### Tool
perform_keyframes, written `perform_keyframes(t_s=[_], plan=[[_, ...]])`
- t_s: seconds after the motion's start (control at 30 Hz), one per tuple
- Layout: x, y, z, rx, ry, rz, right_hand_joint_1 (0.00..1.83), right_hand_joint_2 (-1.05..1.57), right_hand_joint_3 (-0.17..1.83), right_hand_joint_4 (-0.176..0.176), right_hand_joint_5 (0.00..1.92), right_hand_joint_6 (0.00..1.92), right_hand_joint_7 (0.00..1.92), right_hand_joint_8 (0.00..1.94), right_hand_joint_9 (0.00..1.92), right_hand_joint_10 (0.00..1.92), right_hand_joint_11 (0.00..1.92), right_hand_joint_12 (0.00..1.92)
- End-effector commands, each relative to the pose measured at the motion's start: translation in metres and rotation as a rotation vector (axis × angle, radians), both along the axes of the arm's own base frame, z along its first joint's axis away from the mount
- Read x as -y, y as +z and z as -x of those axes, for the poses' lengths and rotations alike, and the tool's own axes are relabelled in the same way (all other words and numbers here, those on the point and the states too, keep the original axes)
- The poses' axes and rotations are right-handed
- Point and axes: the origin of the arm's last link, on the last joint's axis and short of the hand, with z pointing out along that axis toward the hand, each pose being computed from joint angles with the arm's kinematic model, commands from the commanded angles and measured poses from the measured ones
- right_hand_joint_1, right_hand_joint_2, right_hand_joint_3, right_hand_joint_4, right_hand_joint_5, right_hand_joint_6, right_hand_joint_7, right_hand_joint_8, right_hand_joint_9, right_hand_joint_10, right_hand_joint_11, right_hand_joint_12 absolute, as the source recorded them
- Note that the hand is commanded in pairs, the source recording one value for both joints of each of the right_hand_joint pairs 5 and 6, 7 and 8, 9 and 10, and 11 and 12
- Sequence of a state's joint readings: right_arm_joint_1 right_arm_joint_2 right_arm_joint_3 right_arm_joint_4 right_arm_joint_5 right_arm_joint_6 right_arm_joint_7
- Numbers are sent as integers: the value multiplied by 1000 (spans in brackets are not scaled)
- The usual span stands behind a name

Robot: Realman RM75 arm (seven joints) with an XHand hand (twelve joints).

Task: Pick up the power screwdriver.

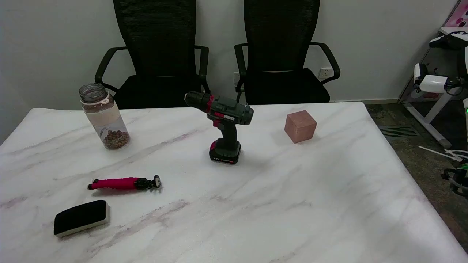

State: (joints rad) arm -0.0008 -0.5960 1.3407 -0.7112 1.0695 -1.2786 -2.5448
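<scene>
The power screwdriver (pixel 223 124) stands upright on its battery base, left of the pink cube (pixel 300 126), chuck pointing left toward the jar (pixel 104 116). The right hand is out of sight.

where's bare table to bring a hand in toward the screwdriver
Bare marble runs along the near edge and right side, below the power screwdriver and cube. The left is crowded: jar, pink tripod, eraser.
</scene>
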Motion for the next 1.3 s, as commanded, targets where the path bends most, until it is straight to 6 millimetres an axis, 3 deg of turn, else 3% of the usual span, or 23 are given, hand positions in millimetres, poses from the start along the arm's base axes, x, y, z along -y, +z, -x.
perform_keyframes(t_s=[0.03, 0.37, 0.87, 1.3], plan=[[-45, -17, 17, -57, 21, -92, 932, 517, 1142, -176, 592, 592, 592, 592, 619, 619, 567, 567], [-65, -18, 42, 39, -76, -173, 933, 511, 1090, -176, 575, 575, 575, 575, 637, 637, 576, 576], [-67, -33, 56, 76, -121, -296, 909, 521, 1102, -176, 718, 718, 718, 718, 741, 741, 679, 679], [-51, -101, 90, 290, -104, -508, 897, 536, 1093, -176, 743, 743, 743, 743, 754, 754, 689, 689]])
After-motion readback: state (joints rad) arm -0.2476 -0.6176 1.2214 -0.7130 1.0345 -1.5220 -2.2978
